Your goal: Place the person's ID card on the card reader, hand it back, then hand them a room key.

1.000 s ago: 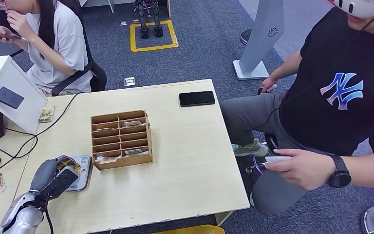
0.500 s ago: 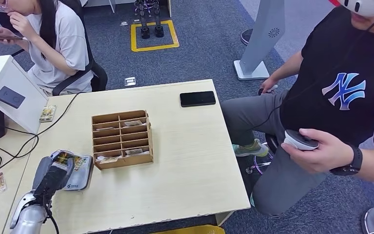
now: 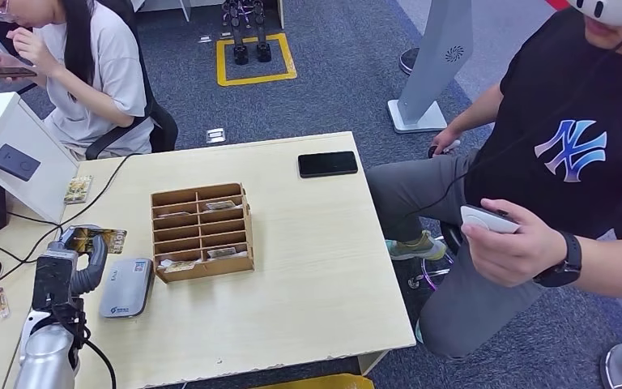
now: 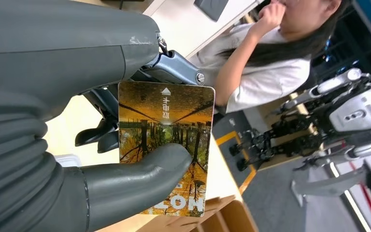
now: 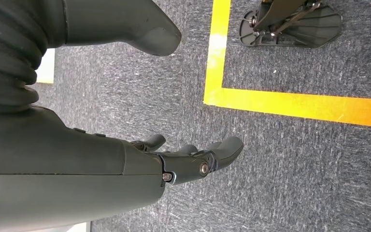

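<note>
1. Amber-printed card [image 4: 166, 145] is pinched in the left hand [image 3: 71, 259] between thumb and fingers, lifted off the table [image 3: 308, 275], just beside the grey card reader [image 3: 125, 287].
2. Card reader lies flat on the table, touching the wooden compartment box [image 3: 202, 231] at its near-left corner.
3. Right hand [image 5: 183, 159] hangs over grey carpet, fingers loosely spread, holding nothing.
4. Person in a black shirt [image 3: 567, 154] sits right of the table, holding a white device [image 3: 486, 219].
5. Black phone [image 3: 327, 164] lies at the far table edge.
</note>
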You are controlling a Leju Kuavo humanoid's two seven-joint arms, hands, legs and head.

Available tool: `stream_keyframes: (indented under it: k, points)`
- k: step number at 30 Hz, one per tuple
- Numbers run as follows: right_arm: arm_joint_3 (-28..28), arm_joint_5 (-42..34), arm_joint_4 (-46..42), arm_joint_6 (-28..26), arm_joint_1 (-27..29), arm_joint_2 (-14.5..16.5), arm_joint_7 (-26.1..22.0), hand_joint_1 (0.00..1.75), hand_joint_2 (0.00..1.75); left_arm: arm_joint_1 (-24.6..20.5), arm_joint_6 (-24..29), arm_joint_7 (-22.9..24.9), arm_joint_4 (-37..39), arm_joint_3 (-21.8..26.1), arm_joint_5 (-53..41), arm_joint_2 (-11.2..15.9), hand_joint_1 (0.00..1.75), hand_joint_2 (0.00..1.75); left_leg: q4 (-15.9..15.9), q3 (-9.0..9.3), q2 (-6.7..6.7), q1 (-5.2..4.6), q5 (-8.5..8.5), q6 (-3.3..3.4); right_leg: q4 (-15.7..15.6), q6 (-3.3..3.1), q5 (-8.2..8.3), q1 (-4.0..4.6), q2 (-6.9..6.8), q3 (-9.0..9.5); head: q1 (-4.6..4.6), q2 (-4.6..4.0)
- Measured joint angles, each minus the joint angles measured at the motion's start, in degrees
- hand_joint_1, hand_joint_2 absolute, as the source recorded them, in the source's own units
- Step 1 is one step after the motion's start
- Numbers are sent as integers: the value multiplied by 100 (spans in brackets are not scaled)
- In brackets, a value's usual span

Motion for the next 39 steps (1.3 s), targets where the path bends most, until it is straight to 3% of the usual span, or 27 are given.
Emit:
stream_keyframes:
  k: [13, 20, 26, 31, 33, 39]
  points:
    - [0, 1, 0, 2, -2, 0, 0, 0, 175, -7, -3, 33, -212, 205, 16, -116, 175, 175, 0, -1, 0, -1, 0, 0, 0, 0, 0, 0, 0, 0, 1, 0]
    - [0, 32, 0, -1, -3, 0, 0, 0, 175, -109, -106, 29, -362, 416, 616, -211, 175, 175, 1, 0, 0, -1, 0, 0, 0, 0, 0, 0, 0, 0, 0, 0]
    - [14, 115, 0, -7, -10, 0, -9, 0, 175, -248, 1327, -349, -533, 452, -799, -298, 175, 175, 1, 0, 0, -1, 0, 0, 0, 0, 0, 0, 1, 0, 1, 0]
    - [78, 243, 1, 14, -33, 5, -14, 0, 175, -315, 3098, -496, -533, 410, -2790, -255, 175, 175, 2, 0, 1, -1, 0, 0, 0, 0, 0, 0, 1, -1, 1, 0]
    - [101, 245, 2, 22, -51, 7, -1, 0, 175, -339, 3376, -511, -504, 391, -3101, -228, 175, 175, 2, 0, 1, -1, 0, 0, 0, 0, 0, 0, 1, -1, 1, 0]
    - [156, 244, 12, 26, -65, 9, -1, 0, 175, -364, 3446, -540, -433, 357, -3177, -185, 175, 175, 2, 0, 2, -1, 0, 0, 0, 0, 0, 0, 2, -1, 0, 0]
